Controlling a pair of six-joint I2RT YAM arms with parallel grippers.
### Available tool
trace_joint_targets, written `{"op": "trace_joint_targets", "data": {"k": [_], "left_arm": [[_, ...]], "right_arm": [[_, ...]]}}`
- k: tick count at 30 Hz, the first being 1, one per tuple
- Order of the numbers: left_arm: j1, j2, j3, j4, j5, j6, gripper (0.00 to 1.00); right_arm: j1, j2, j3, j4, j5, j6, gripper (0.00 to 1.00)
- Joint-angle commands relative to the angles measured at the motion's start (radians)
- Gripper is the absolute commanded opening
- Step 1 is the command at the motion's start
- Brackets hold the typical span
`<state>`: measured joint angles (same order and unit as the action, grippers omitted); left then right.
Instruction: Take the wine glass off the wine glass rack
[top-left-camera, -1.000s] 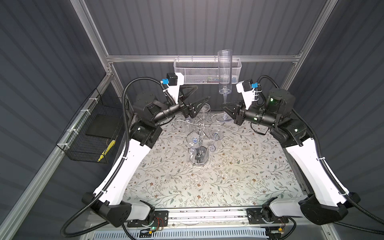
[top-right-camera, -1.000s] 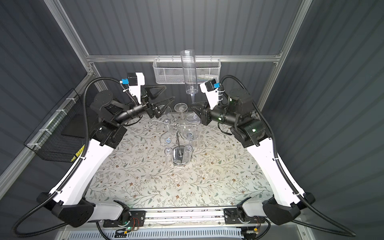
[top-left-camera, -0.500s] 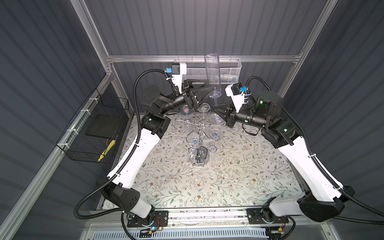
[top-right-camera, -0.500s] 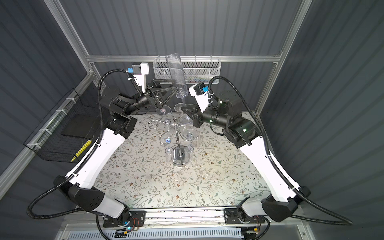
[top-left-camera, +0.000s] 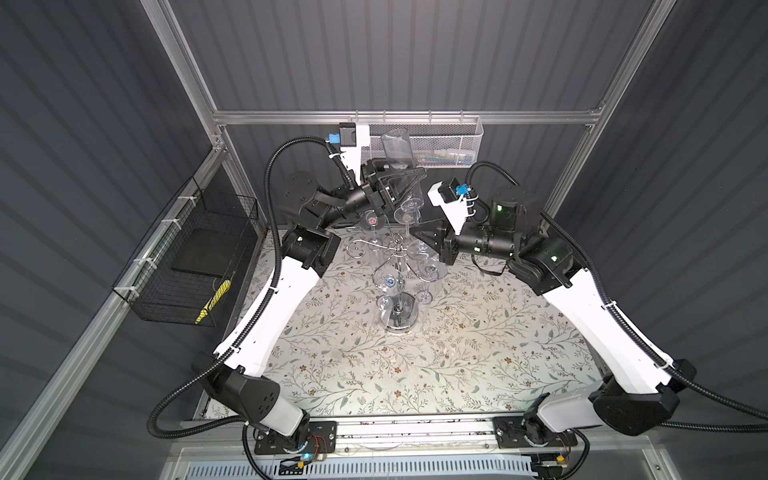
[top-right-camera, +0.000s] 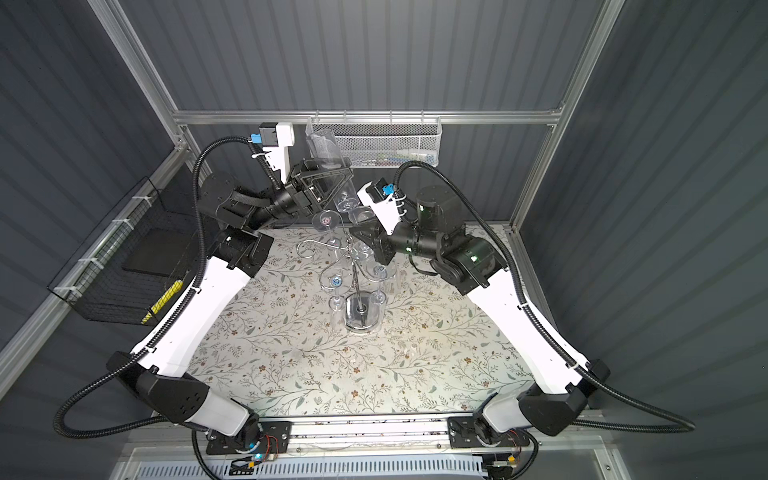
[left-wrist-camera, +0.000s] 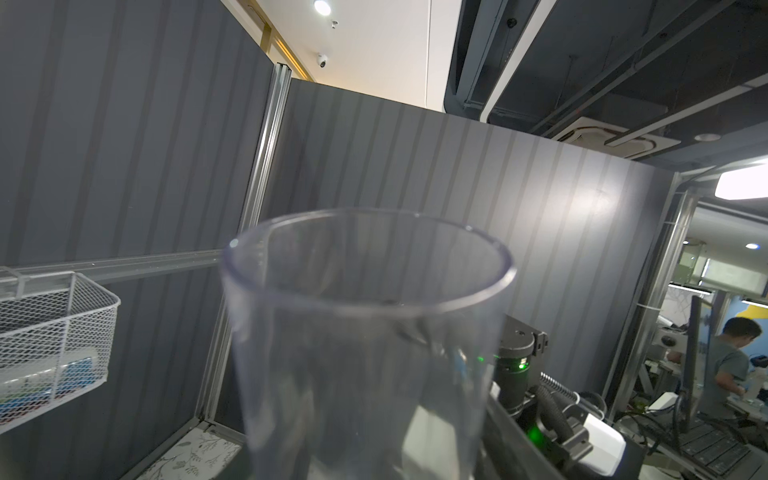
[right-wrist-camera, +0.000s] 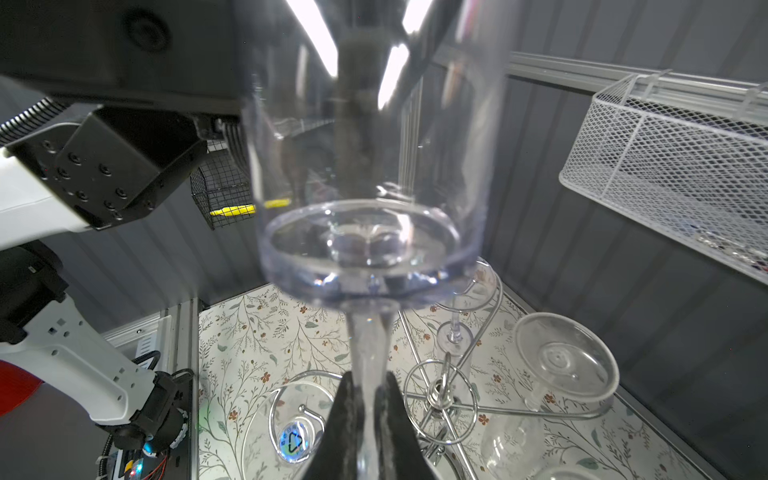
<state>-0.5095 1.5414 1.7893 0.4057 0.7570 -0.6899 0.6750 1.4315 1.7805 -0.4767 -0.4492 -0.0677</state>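
The wine glass (top-left-camera: 397, 149) looks light, slick, fragile: right fingers (right-wrist-camera: 345, 419) pinch its stem, left fingers (top-left-camera: 409, 169) flank the bowl, grip unclear.

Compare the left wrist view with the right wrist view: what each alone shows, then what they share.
Left wrist only: the rim of the wine glass, and a person beyond the enclosure. Right wrist only: the right gripper pinching the stem, and the wine glass rack with hanging glasses. Both: the glass bowl and the white mesh basket.
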Motion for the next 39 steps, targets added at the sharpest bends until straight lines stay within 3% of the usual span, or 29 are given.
{"op": "trace_joint_targets", "data": {"k": [1,6,12,13,16,17,22,28,34,39], "left_arm": [[-0.004,-0.024,-0.016,0.023,-0.013,0.013,0.51],[-0.004,-0.034,-0.029,0.016,-0.022,0.021,0.35],[-0.004,-0.047,-0.043,0.018,-0.030,0.026,0.31],[-0.004,-0.051,-0.046,0.016,-0.031,0.029,0.31],[-0.004,-0.066,-0.049,-0.004,-0.044,0.047,0.31],[-0.004,-0.077,-0.049,-0.018,-0.048,0.058,0.31],[-0.004,-0.154,-0.042,-0.167,-0.092,0.196,0.31],[-0.004,-0.288,-0.050,-0.396,-0.223,0.407,0.31],[-0.004,-0.437,-0.093,-0.578,-0.418,0.584,0.31],[-0.004,-0.549,-0.148,-0.718,-0.660,0.727,0.31]], "right_arm": [[0.011,0.003,0.025,-0.025,0.016,-0.026,0.00],[0.019,0.006,0.030,-0.033,0.022,-0.037,0.00],[0.022,0.007,0.033,-0.033,0.030,-0.038,0.00],[0.021,0.006,0.032,-0.030,0.039,-0.035,0.11],[0.023,-0.009,0.030,-0.020,0.071,-0.028,0.95],[0.024,-0.021,0.030,-0.015,0.086,-0.025,0.99],[0.021,-0.125,-0.028,0.057,0.223,-0.053,0.99],[0.013,-0.237,-0.082,0.082,0.337,-0.098,0.99],[-0.001,-0.344,-0.141,0.080,0.435,-0.135,0.99],[-0.022,-0.409,-0.197,0.068,0.490,-0.150,0.99]]}}
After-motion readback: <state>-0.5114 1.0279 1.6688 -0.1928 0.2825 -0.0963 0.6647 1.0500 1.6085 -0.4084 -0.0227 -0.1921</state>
